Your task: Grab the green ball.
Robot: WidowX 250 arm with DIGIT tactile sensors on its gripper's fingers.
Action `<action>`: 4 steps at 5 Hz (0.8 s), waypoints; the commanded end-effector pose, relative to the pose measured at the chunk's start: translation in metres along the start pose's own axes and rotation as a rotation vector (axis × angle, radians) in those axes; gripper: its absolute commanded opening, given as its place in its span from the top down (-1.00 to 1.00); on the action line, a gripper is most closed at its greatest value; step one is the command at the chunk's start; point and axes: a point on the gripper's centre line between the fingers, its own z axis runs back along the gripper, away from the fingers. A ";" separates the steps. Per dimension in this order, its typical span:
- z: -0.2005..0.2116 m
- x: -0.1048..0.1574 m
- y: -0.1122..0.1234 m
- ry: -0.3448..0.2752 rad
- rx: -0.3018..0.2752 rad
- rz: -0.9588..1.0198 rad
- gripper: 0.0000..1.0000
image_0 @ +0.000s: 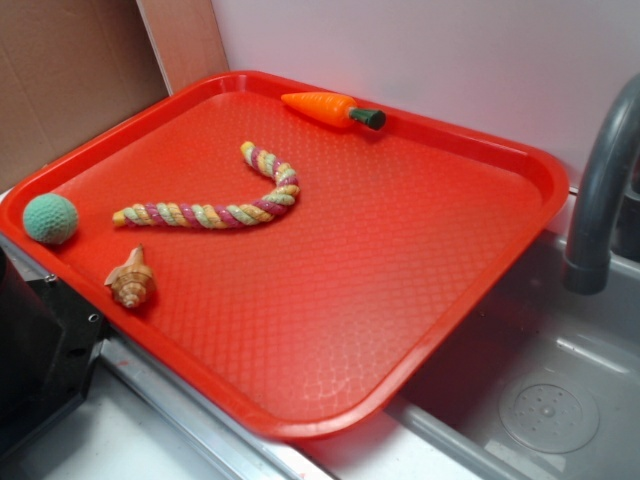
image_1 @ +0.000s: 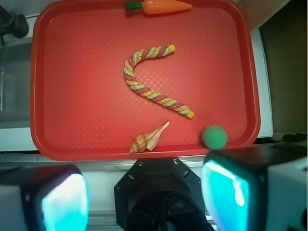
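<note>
Red tray holds green ball near corner; gripper spread apart, empty (fingertips cropped)

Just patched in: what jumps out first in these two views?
A big red tray fills both views. A multicoloured twisted rope curves across its middle and an orange toy carrot lies at the far edge. The green ball sits by the near-left rim beside a tan seashell.

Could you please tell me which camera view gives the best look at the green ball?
The exterior view shows the green ball best: it looks larger there, its knitted texture is visible, and it sits clearly at the tray's left corner. The wrist view shows it whole from above but smaller, near the tray's lower right edge.
</note>
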 end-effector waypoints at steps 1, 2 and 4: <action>0.000 0.000 0.000 0.000 0.000 0.000 -1.00; -0.048 -0.004 0.047 0.010 -0.017 -0.068 -1.00; -0.097 -0.021 0.102 0.010 0.026 -0.019 -1.00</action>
